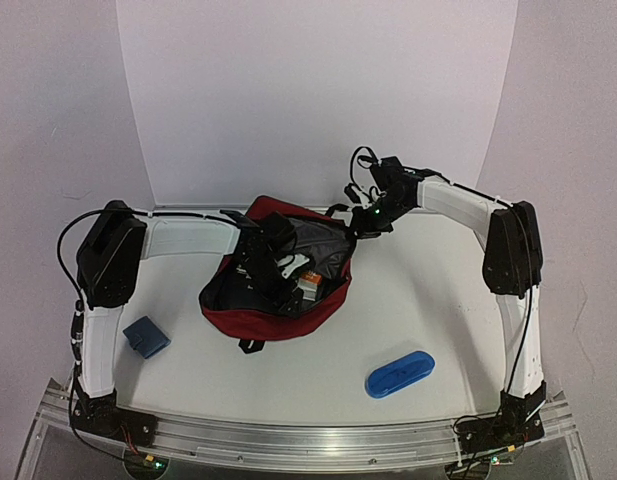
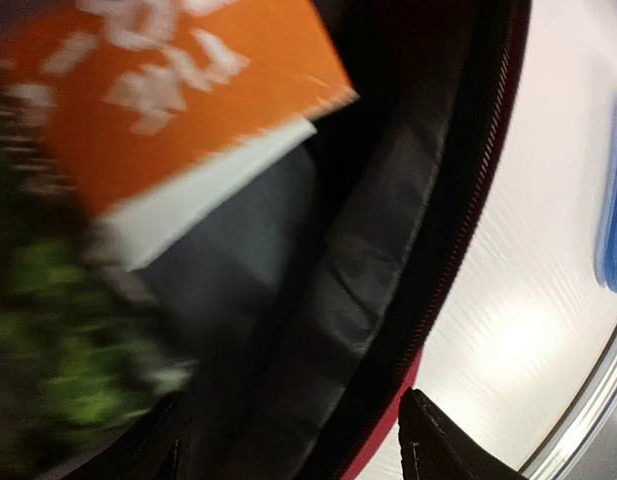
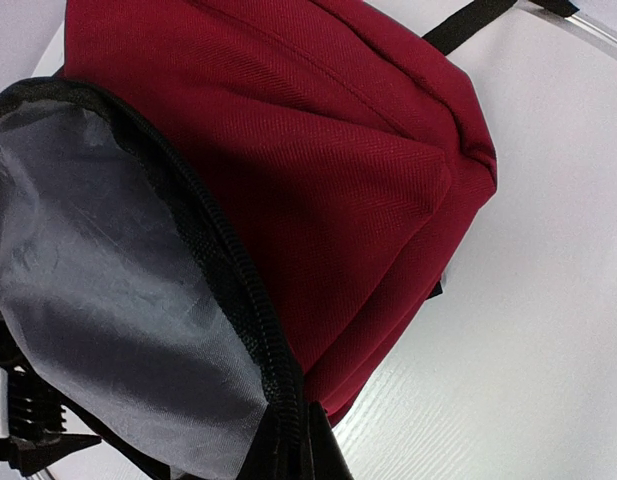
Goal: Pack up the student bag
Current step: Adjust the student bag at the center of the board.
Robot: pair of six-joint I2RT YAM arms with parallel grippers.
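From above, the student bag (image 1: pixel 278 322) lies open at frame centre, with your left gripper (image 1: pixel 286 278) inside it and your right gripper (image 1: pixel 369 222) at its upper-right rim. Your left wrist view shows the fingers (image 2: pixel 438 445) spread and gripping nothing, with an orange box (image 2: pixel 178 90) at upper left. Your right wrist view shows the jaws closed on the zipper rim (image 3: pixel 238 300) at bottom centre.

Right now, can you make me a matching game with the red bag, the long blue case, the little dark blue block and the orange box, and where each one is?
Things:
1. student bag
2. long blue case
3. little dark blue block
4. orange box

Places:
A. inside the bag
B. on the table, left side
C. middle of the table, zipped open
D. on the table, front right

Pairs: 1-C, 2-D, 3-B, 4-A.
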